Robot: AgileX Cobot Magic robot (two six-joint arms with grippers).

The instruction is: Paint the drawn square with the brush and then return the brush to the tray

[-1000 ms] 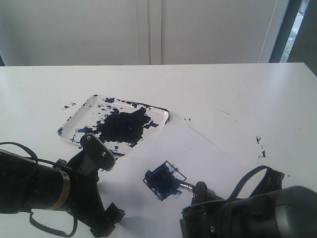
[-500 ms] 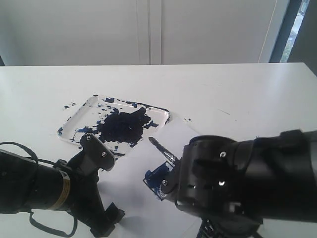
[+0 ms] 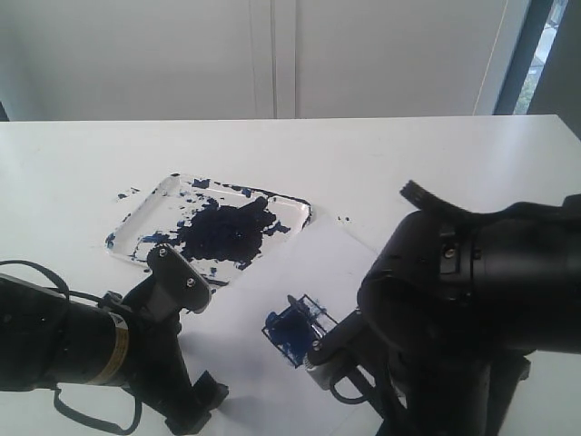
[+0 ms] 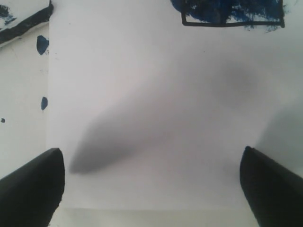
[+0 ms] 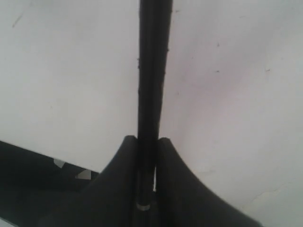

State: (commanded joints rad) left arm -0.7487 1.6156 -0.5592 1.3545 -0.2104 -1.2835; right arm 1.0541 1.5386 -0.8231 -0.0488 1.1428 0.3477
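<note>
I am reading no words, numbers, brands or signs anywhere in these views. The yellowish band [image 3: 115, 351] around my left arm [image 3: 45, 341] is showing only as a blur, so I am making out nothing on it.

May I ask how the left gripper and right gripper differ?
The left gripper is open and holds nothing; the right gripper is shut on the brush. The left gripper faces the paper with the drawn square; the right gripper's view shows no square. Both are black.
</note>
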